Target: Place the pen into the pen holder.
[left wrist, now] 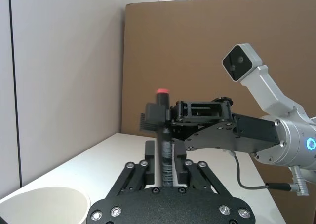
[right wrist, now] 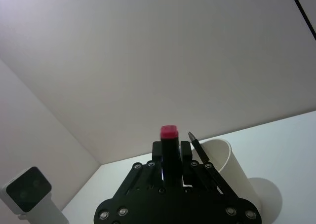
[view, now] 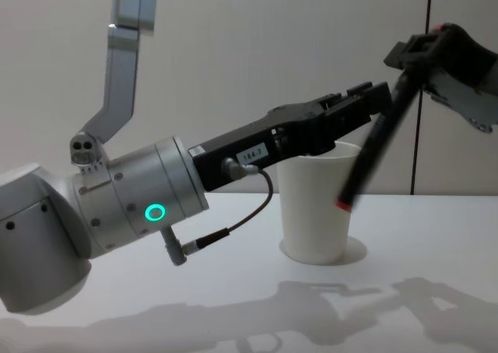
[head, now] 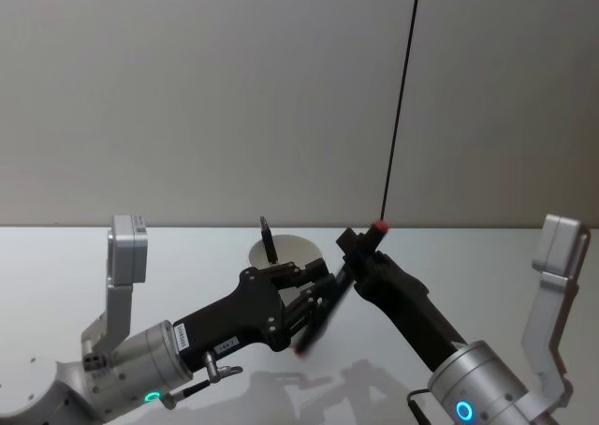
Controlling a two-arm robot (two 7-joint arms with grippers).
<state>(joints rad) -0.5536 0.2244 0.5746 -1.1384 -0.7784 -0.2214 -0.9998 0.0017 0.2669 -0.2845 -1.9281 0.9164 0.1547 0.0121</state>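
Presently, right gripper (head: pixel 360 247): raised above and to the right of the pen holder (head: pixel 290 250), clenched on the upper end of the pen (head: pixel 323 317), just below its red cap. Left gripper (head: pixel 323 289): reaching in from the pen holder's left and passing in front of its rim, set about the pen's ribbed mid-section; whether it is actually gripping the pen cannot be told. Pen: dark barrel, red at both ends, held in the air and apart from the pen holder. Its long axis is steeply tilted, with the capped end high and to the right of the pen holder, and the lower end slanting down towards the robot, on the near right side of the cup wall. In the chest view that lower end hangs below the level of the rolled rim, clear of the table (view: pixel 436 244). Pen holder: white paper cup, upright on the table, mouth open, with a dark slender item (head: pixel 268 238) already leaning out at the far left of the rim. Governing relation: the mouth lies up and to the left of the pen's lower end and farther from the robot. Judged requirement: the pen has to rise until its lower tip clears the rim, shift left over the opening, and come nearer to upright before descending. Both grippers are near; the right has the sure hold
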